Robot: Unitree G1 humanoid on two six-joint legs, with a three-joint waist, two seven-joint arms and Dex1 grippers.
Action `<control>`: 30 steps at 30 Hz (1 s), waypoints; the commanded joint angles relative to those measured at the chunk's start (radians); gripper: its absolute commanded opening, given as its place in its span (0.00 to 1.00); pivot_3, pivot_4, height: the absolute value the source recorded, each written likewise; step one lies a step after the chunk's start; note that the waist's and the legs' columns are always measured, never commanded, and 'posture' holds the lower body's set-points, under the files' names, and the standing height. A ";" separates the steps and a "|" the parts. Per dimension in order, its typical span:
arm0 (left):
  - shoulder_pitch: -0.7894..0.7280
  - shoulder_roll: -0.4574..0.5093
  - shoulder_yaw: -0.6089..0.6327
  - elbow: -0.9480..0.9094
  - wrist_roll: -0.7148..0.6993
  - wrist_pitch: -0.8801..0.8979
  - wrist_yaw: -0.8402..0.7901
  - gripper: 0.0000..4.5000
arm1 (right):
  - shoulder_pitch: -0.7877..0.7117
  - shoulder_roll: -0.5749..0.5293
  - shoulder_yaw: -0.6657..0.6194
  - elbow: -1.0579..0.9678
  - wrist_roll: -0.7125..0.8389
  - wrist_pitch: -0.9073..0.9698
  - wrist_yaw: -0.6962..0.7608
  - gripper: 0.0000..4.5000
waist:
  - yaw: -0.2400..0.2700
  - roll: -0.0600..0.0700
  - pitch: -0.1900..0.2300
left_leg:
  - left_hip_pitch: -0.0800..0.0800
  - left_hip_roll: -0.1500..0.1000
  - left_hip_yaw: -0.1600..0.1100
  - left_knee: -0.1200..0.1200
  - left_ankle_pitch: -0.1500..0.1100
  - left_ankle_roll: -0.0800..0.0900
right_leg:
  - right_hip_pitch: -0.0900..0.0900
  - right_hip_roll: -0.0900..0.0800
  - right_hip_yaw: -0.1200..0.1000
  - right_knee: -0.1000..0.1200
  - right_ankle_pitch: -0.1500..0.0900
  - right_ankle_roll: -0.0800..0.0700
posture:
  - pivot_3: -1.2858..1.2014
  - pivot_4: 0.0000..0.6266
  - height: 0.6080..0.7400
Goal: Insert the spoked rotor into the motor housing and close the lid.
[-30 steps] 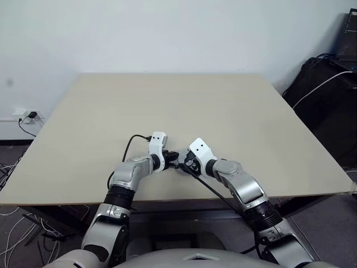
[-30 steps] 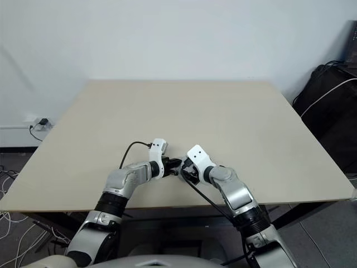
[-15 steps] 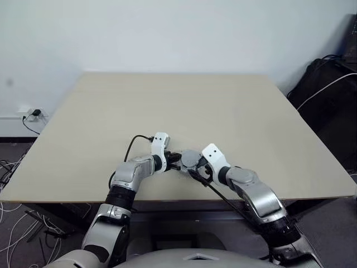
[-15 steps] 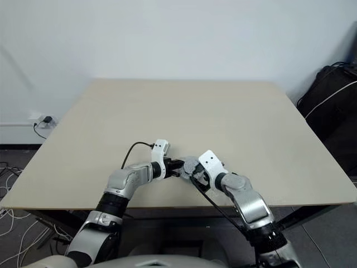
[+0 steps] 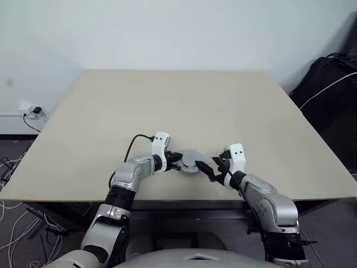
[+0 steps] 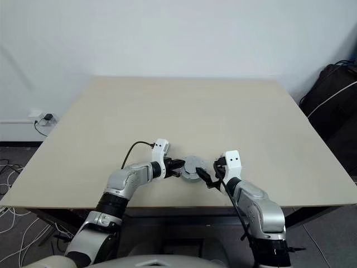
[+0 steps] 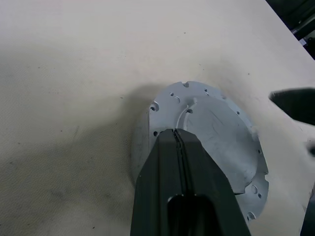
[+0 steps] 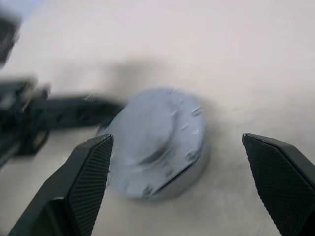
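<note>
So we're at the tail end of this one, by the look of it. The lid [image 5: 191,161] sits flat on top of the motor housing [image 8: 189,173] near the front edge of the table [image 5: 184,106], and what we get of the housing is its grey side wall under the lid's edge in the right wrist view. No copper windings on show, no spoked rotor lying loose on the table, so our guess is the rotor is already inside, but with the lid covering everything we can't actually confirm that.

Our left gripper [image 5: 175,158] has its fingers pressed fully together, tips resting on or just over the lid's near edge; in the left wrist view the closed fingers [image 7: 181,172] overlap the disc, and we can't tell if they're pushing down or only touching. Our right gripper [image 5: 211,169] sits just beside the lid with its jaws spread wide and nothing between them.

What's next, we reckon: check the lid is seated flush all the way round. If it's cocked on one side, a gentle press from above should settle it without sliding the whole stack across the table.
</note>
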 commanded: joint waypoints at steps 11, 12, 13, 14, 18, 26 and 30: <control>0.002 0.002 -0.028 0.000 0.018 0.011 -0.001 0.00 | -0.137 0.114 -0.110 0.203 0.138 0.078 -0.118 0.99 | -0.001 0.004 0.000 | 0.000 -0.002 0.000 0.000 0.001 -0.002 | 0.000 0.000 0.000 0.000 0.000 0.000 | 0.52 0.00 1.00; 0.002 0.002 -0.029 -0.001 0.017 0.012 -0.001 0.00 | -0.141 0.116 -0.109 0.210 0.146 0.081 -0.114 0.99 | -0.001 0.004 0.000 | 0.000 -0.002 0.000 0.000 0.001 -0.002 | 0.000 0.000 0.000 0.000 0.000 0.000 | 0.52 0.00 1.00; 0.002 0.002 -0.029 -0.002 0.017 0.012 0.000 0.00 | -0.144 0.116 -0.105 0.217 0.150 0.082 -0.111 0.99 | -0.001 0.004 0.000 | 0.000 -0.002 0.000 0.000 0.001 -0.002 | 0.000 0.000 0.000 0.000 0.000 0.000 | 0.52 0.00 1.00; 0.002 0.002 -0.029 -0.001 0.017 0.012 -0.001 0.00 | -0.146 0.115 -0.102 0.223 0.152 0.082 -0.111 0.99 | -0.001 0.004 0.000 | 0.000 -0.002 0.000 0.000 0.001 -0.002 | 0.000 0.000 0.000 0.000 0.000 0.000 | 0.52 0.00 1.00; 0.001 0.004 -0.029 0.001 0.018 0.011 -0.003 0.00 | -0.157 0.126 -0.122 0.255 0.193 0.115 -0.107 0.99 | -0.002 0.004 0.000 | 0.000 -0.003 0.000 0.000 0.001 -0.002 | 0.000 0.000 0.000 0.000 0.000 0.000 | 0.52 0.00 1.00; 0.001 0.008 -0.031 0.000 0.017 0.010 -0.006 0.00 | -0.156 0.136 -0.175 0.270 0.326 0.231 -0.082 0.99 | -0.005 0.005 0.000 | 0.000 -0.002 0.000 0.000 0.001 -0.002 | 0.000 0.001 0.000 0.001 0.000 0.000 | 0.52 0.00 1.00; 0.000 0.009 -0.033 -0.002 0.016 0.011 -0.009 0.00 | -0.168 0.157 -0.247 0.307 0.424 0.287 -0.074 0.99 | -0.007 0.005 -0.001 | 0.000 -0.002 0.000 0.000 0.001 -0.002 | 0.000 0.001 0.000 0.002 0.000 0.001 | 0.52 0.00 1.00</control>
